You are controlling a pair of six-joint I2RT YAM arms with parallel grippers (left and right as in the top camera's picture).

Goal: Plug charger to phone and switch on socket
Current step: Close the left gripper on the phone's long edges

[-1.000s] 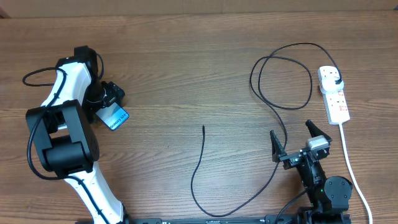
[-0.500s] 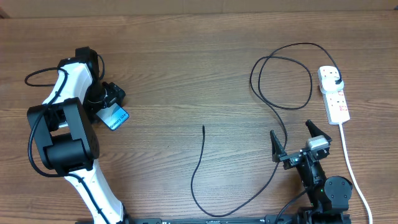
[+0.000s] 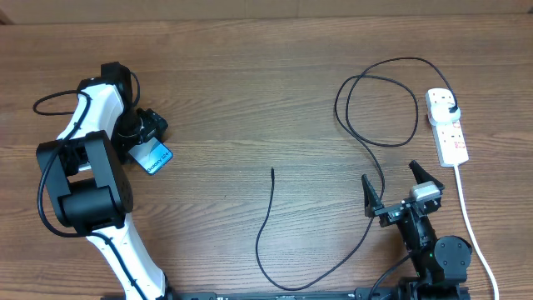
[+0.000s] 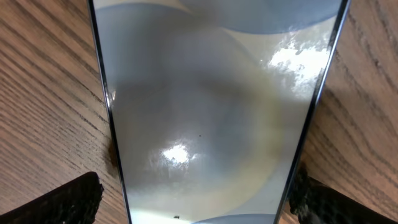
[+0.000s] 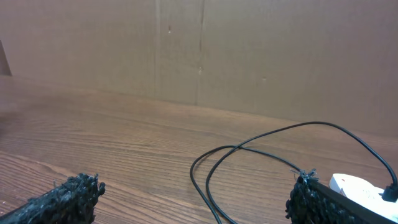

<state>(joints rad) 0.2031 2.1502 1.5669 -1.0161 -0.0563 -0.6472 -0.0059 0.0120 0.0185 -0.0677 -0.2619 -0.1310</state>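
Note:
The phone (image 3: 156,157), with a light blue screen, lies on the wood table at the left. My left gripper (image 3: 146,133) is open and straddles it. In the left wrist view the phone (image 4: 205,124) fills the frame between my fingertips (image 4: 196,196); a strip of wood shows beside the left finger. The charger is a thin black cable. Its plug (image 3: 450,107) sits in the white socket strip (image 3: 450,133) at the far right, and its connector tip (image 3: 272,172) lies free mid-table. My right gripper (image 3: 393,190) is open and empty beside the cable loop (image 5: 249,152).
The socket's thick white cord (image 3: 470,225) runs down the right edge past my right arm. The black cable makes a large loop at the back right and a long curve along the front. A brown wall stands behind the table (image 5: 124,137). The strip's end (image 5: 357,185) shows at the right.
My left arm has shifted very slightly. The phone, the cable and the right arm have not moved.

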